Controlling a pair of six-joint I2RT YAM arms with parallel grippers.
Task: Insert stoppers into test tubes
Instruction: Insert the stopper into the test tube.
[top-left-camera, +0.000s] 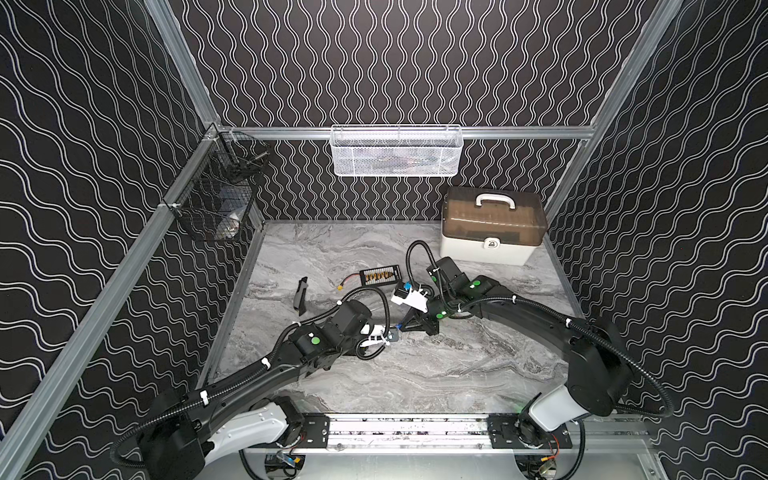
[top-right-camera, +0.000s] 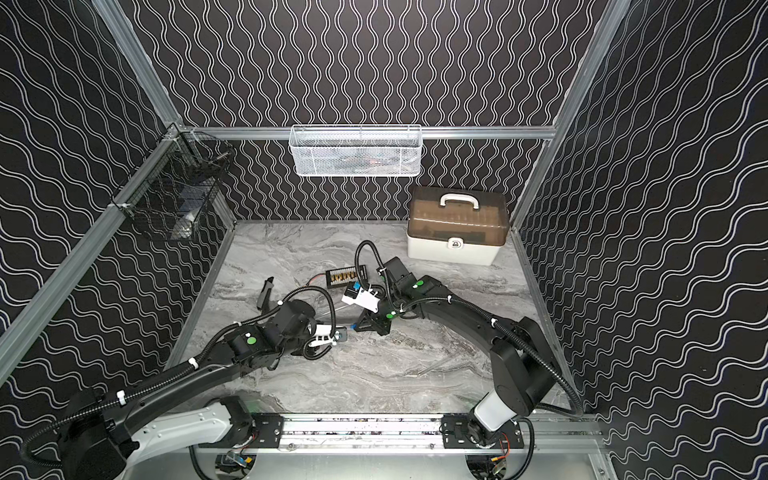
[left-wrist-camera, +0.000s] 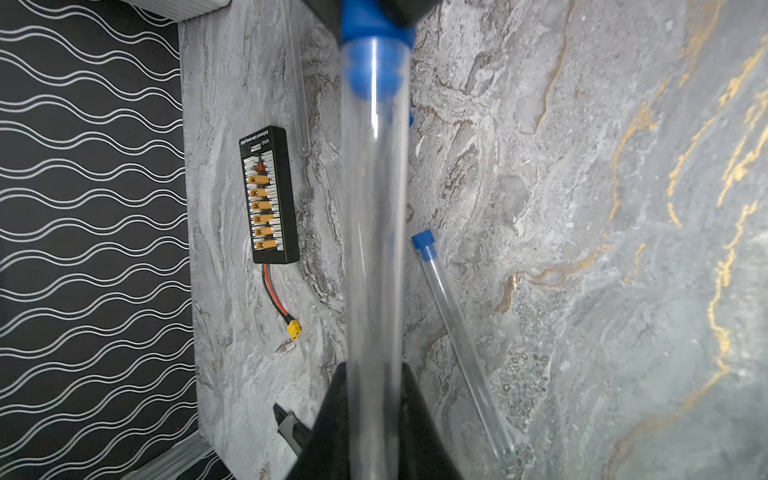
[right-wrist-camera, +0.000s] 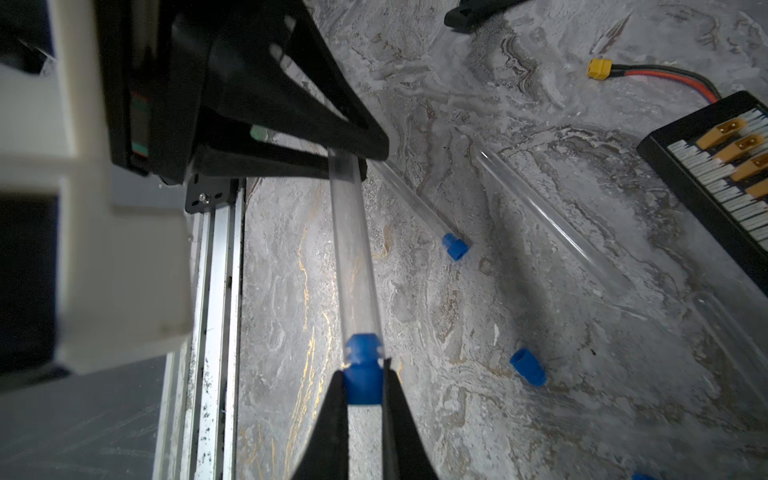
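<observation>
A clear test tube (left-wrist-camera: 374, 249) runs lengthwise between the jaws of my left gripper (left-wrist-camera: 374, 370), which is shut on it. In the right wrist view the same test tube (right-wrist-camera: 353, 249) reaches up to the left gripper (right-wrist-camera: 361, 162). A blue stopper (right-wrist-camera: 363, 380) sits in its mouth, and my right gripper (right-wrist-camera: 363, 374) is shut on the stopper's cap. Both grippers meet at mid-table (top-left-camera: 401, 328). On the table lie a stoppered tube (right-wrist-camera: 419, 203), an empty tube (right-wrist-camera: 540, 212) and a loose stopper (right-wrist-camera: 528, 368).
A black board with gold connectors (top-left-camera: 379, 275) and its yellow connector on red wire (left-wrist-camera: 294, 331) lie behind the grippers. A black hand tool (top-left-camera: 301, 294) lies to the left. A white box with a brown lid (top-left-camera: 492, 230) stands back right. Two wire baskets (top-left-camera: 397, 150) (top-left-camera: 220, 187) hang on the walls.
</observation>
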